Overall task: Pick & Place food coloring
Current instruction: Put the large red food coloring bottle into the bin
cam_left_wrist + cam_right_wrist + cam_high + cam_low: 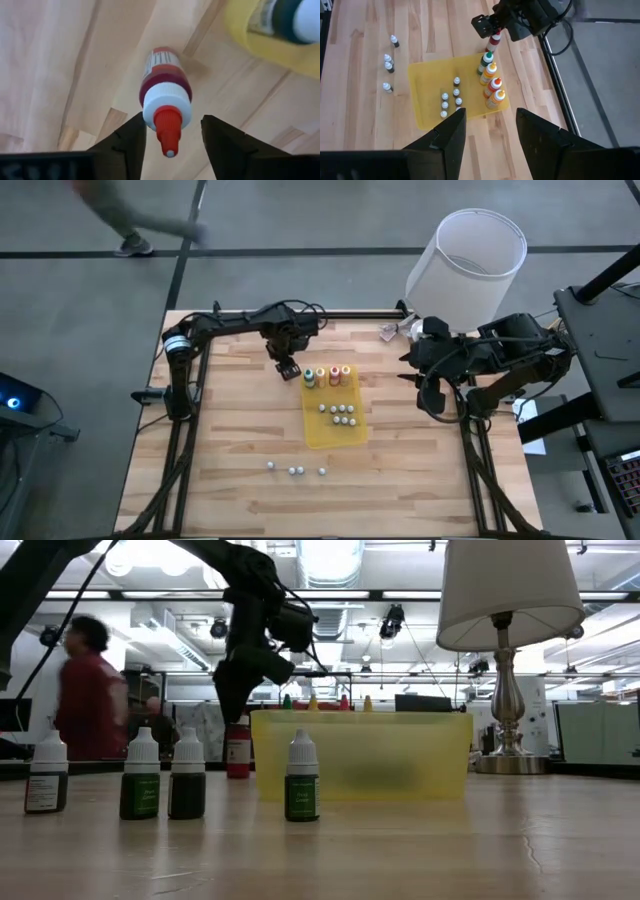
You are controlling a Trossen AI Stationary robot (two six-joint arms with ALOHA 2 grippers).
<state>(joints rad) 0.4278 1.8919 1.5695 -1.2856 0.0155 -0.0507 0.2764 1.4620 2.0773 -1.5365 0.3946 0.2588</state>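
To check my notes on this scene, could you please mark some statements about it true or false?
1. The red bottle at the left claw stands on bare wood, outside the yellow tray. True.
2. The right claw grips a bottle. False: it is open and empty, off to the tray's right.
3. White-capped bottles stand inside the tray. True.
4. The lamp stands in the tray. False: it is at the table's far right corner.
5. The left claw is shut on the red bottle. False: its fingers stand apart on either side.
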